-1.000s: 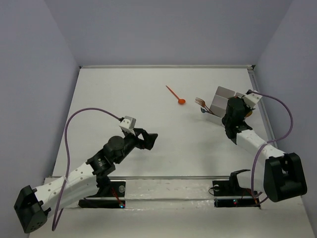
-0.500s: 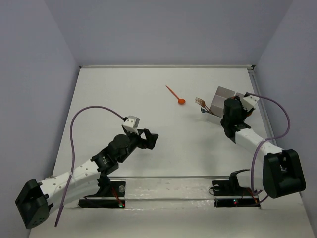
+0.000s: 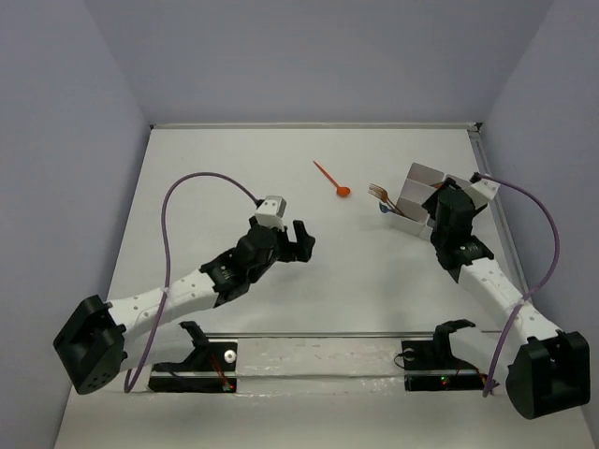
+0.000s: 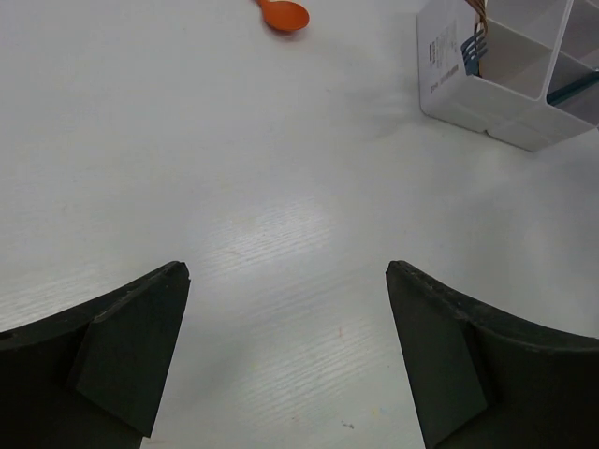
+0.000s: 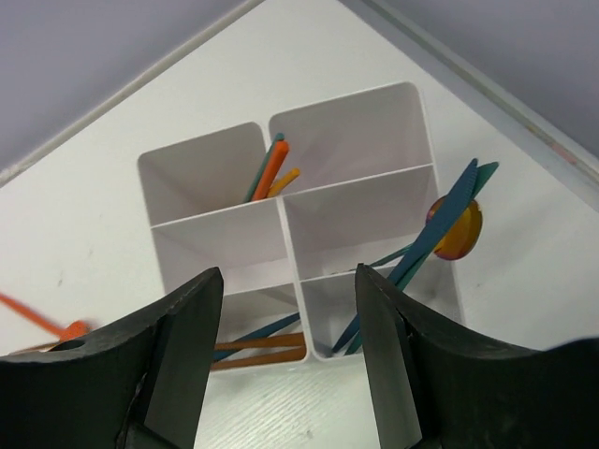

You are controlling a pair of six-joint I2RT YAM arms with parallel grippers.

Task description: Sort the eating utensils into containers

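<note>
White surface, walled at far, left and right.

Left arm: reaches from the near-left corner out over the surface toward the far right, wrist about mid-surface. A purple cable loops over it. Left claw points far-right, jaws spread fully wide, nothing between them; it hangs well above the surface.

Right arm: runs from the near-right corner toward the far side along the right edge, wrist over the tray. In the top view the wrist covers the tray's near-right part. Right claw: jaws well apart, holding nothing, looking at a slant into the compartments.

Tray: far right of the surface, turned corner-on, four compartments.

Orange spoon: flat on the surface, left of the tray and well apart from it, far beyond the left claw. Long axis diagonal, bowl near-right, handle tip far-left.

Copper-brown forks: in the tray's left compartment, tines sticking out to the left.

Teal pieces: in the near compartment, leaning out over the rim to the right. An orange round piece sits just behind them outside the rim; cannot tell what it is.

Orange and teal handles: in the far compartment, leaning against the middle divider.
</note>
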